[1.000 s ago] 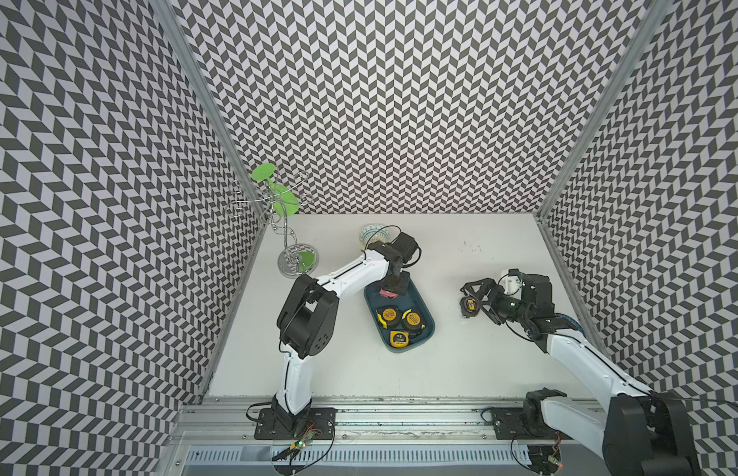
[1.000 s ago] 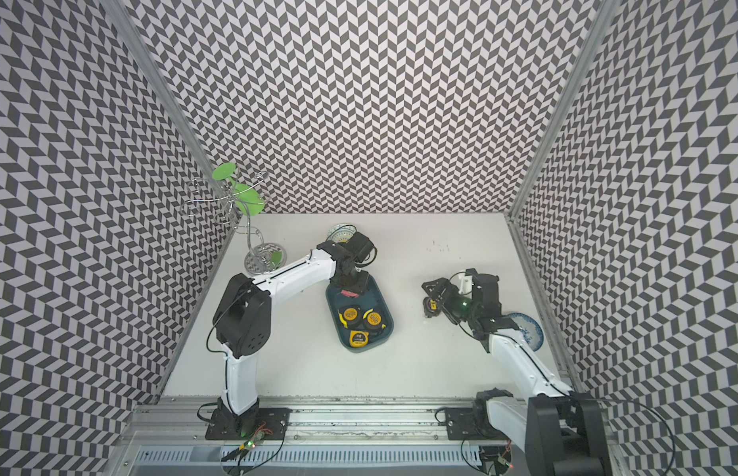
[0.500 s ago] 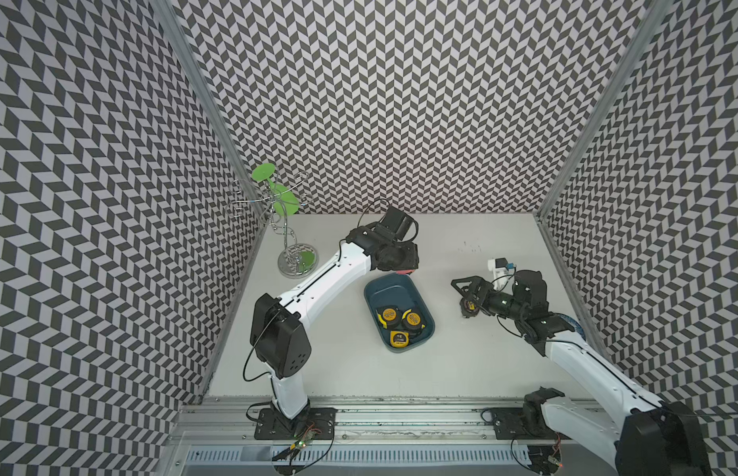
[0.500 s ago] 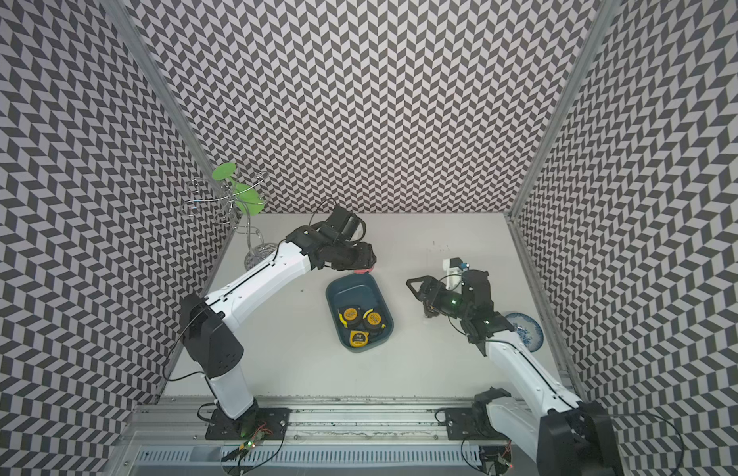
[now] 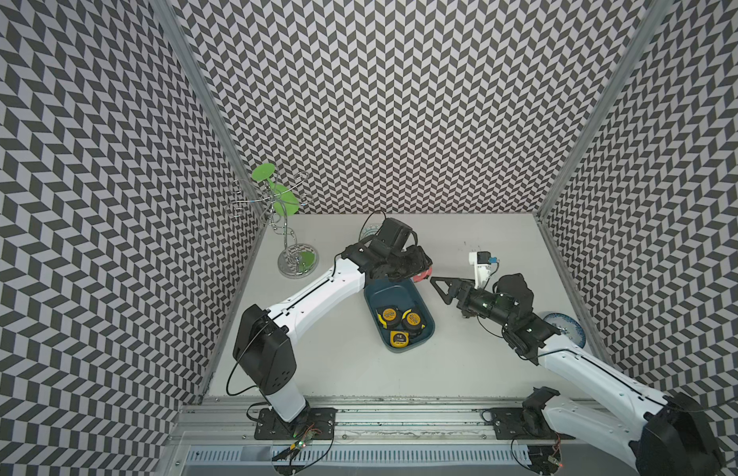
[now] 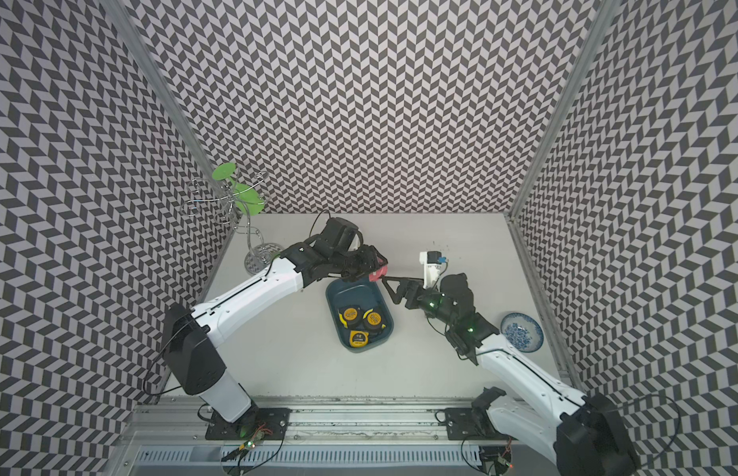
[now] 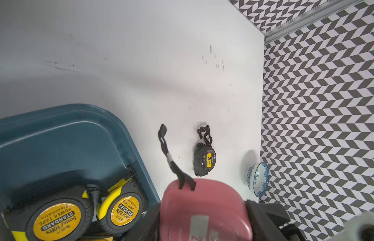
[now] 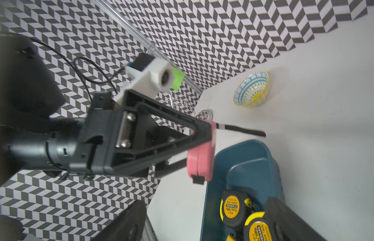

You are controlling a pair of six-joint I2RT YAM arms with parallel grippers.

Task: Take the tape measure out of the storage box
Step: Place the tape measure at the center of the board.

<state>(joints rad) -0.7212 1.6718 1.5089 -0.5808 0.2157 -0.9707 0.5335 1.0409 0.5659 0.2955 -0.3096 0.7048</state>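
Pink plastic shows at the tip of the left pincer (image 5: pixel 416 270), which is closed on the pink tape measure (image 7: pixel 204 210) and holds it in the air, just above the far rim of the storage box (image 5: pixel 394 293). Its black strap (image 7: pixel 167 150) sticks out away from the pincer.

The teal box lies mid-worktop (image 5: pixel 338 362). Its far half is bare, and three yellow-and-black tape measures (image 5: pixel 411 319) sit packed together at its near end.

The right pincer (image 5: pixel 437 284) reaches in from the other side with its jaws wide apart and nothing between them. Its tip is just beside the pink tape measure, but the views do not show whether the two touch.

A dark tape measure (image 7: pixel 203 161) with a yellow label lies flat on the worktop, between the box and a blue-and-white bowl (image 6: pixel 521 331). A yellow-and-blue bowl (image 8: pixel 251 89) stands near the back wall. A wire stand (image 5: pixel 284 230) with green discs rises at the back left corner.
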